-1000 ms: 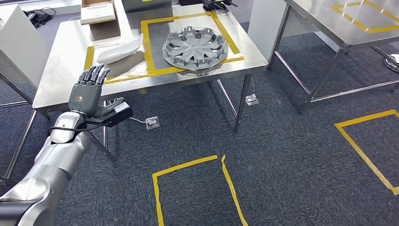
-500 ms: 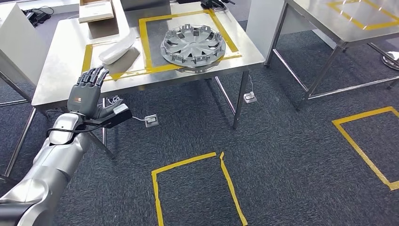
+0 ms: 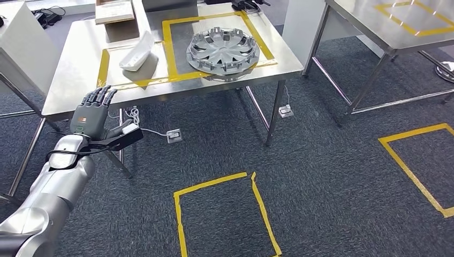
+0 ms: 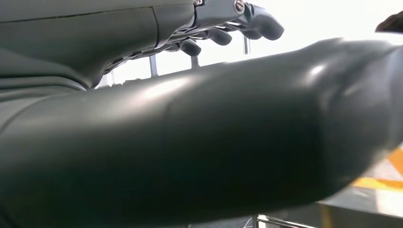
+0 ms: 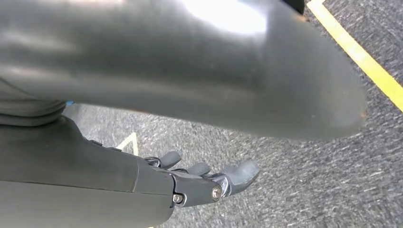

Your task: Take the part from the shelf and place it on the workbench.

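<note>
A white curved part [image 3: 136,52] lies on the steel workbench [image 3: 75,80], inside a yellow tape outline at its left side. Beside it a silver wheel cover [image 3: 222,51] rests in a second taped square. My left hand [image 3: 91,115] is raised just in front of the workbench's near edge, fingers spread and holding nothing, well short of the part. The left wrist view has its thick thumb [image 4: 214,142] up close, with the fingers [image 4: 237,21] straight beyond it. My right hand [image 5: 190,185] hangs over the grey carpet with loose fingers, holding nothing.
A cardboard box [image 3: 113,10] sits at the workbench's back left. A second steel table [image 3: 369,32] stands to the right. Yellow tape squares [image 3: 214,214] mark the carpet. Floor sockets [image 3: 173,136] and a cable lie under the workbench. A white cabinet [image 3: 21,43] stands at the left.
My left hand has come down and back from the workbench's edge toward my body. The view has shifted a little, and the white part now looks shorter.
</note>
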Controlling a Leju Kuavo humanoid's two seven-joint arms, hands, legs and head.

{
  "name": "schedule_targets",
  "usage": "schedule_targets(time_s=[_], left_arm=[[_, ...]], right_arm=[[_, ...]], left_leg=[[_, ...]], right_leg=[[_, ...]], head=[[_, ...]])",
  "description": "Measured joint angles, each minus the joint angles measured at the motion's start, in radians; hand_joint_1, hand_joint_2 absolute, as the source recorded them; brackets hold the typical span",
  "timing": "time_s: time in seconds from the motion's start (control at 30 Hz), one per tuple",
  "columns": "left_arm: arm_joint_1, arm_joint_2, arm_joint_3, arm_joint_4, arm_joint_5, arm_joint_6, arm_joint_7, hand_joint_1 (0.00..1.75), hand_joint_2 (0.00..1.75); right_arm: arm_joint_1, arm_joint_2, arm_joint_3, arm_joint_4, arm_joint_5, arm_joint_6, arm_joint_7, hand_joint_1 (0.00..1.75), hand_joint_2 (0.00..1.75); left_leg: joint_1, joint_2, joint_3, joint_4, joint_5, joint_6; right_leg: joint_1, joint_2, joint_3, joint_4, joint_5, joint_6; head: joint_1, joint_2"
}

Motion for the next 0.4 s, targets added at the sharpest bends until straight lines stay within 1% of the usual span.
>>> schedule_targets(time_s=[0.1,0.13,0.23,0.33,0.4], left_arm=[[0.001,0.007,0.000,0.001,0.000,-0.001,0.001,0.00,1.31],[0.001,0.008,0.000,0.002,0.000,-0.003,0.002,0.00,1.75],[0.001,0.012,0.000,0.004,0.010,-0.035,0.011,0.00,1.75],[0.003,0.014,0.002,0.007,0.037,-0.078,0.010,0.00,1.75],[0.006,0.016,0.004,0.009,0.044,-0.090,0.016,0.00,1.75]], right_arm=[[0.000,0.003,0.005,0.000,0.000,0.001,0.000,0.00,0.00],[0.001,0.003,0.006,0.000,0.000,0.001,0.000,0.00,0.00],[0.001,0.004,0.009,0.000,-0.002,0.001,0.004,0.00,0.00],[0.000,0.005,0.009,0.000,-0.011,0.002,0.011,0.00,0.00],[0.000,0.006,0.009,0.000,-0.013,0.002,0.012,0.00,0.00]], left_leg=[[-0.001,0.000,-0.001,-0.007,0.004,0.015],[0.000,0.000,-0.001,-0.009,0.009,0.012],[0.000,0.000,0.000,-0.017,0.019,-0.004],[0.001,0.000,0.000,-0.019,0.023,-0.010],[0.002,-0.001,-0.001,-0.020,0.023,-0.014]], right_leg=[[0.000,0.001,-0.003,-0.008,0.005,-0.005],[0.000,0.001,-0.004,-0.007,0.006,-0.008],[0.001,0.002,-0.008,-0.006,0.009,-0.014],[0.002,0.001,-0.010,-0.006,0.010,-0.015],[0.003,0.001,-0.010,-0.005,0.010,-0.016]], head=[[0.000,0.000],[0.000,0.000],[0.000,0.000],[0.000,0.000],[0.000,0.000]])
